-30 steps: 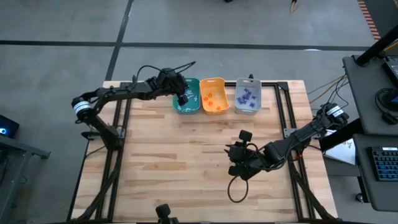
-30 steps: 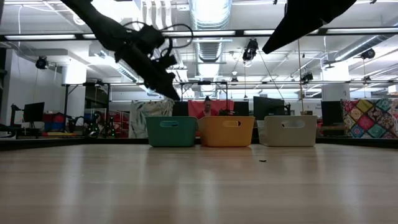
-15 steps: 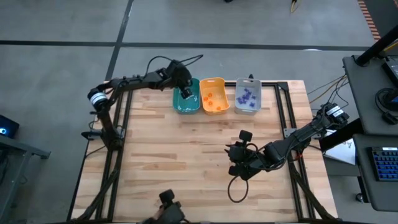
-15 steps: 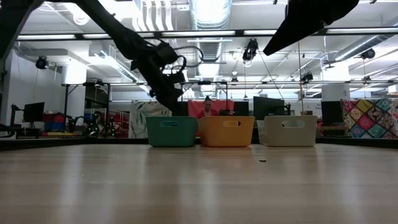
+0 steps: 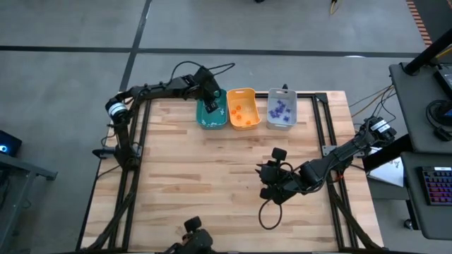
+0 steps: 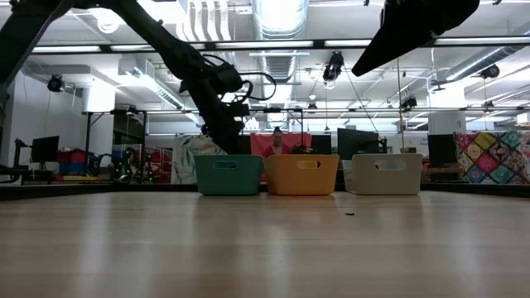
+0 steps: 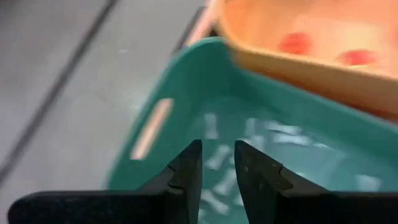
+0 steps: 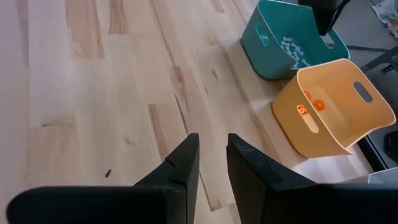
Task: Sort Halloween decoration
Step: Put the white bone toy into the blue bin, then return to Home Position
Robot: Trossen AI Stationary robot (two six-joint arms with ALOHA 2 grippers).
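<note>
Several white trinkets (image 7: 219,158) are seen lying in the teal bin (image 5: 211,109), at eleven o'clock on the table (image 5: 212,183); directly above them the left gripper (image 7: 217,163) is held, its jaws narrowly parted around nothing. Orange pieces (image 5: 240,111) and purple pieces (image 5: 281,109) are kept in the neighbouring bins. Near the middle of the table, well apart, the right gripper (image 8: 210,155) is parked, narrow and empty.

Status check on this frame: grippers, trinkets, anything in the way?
Left gripper over teal bin, jaws slightly apart, empty. Right gripper parked mid-table, empty. White trinkets in teal bin. Nothing blocking.
</note>
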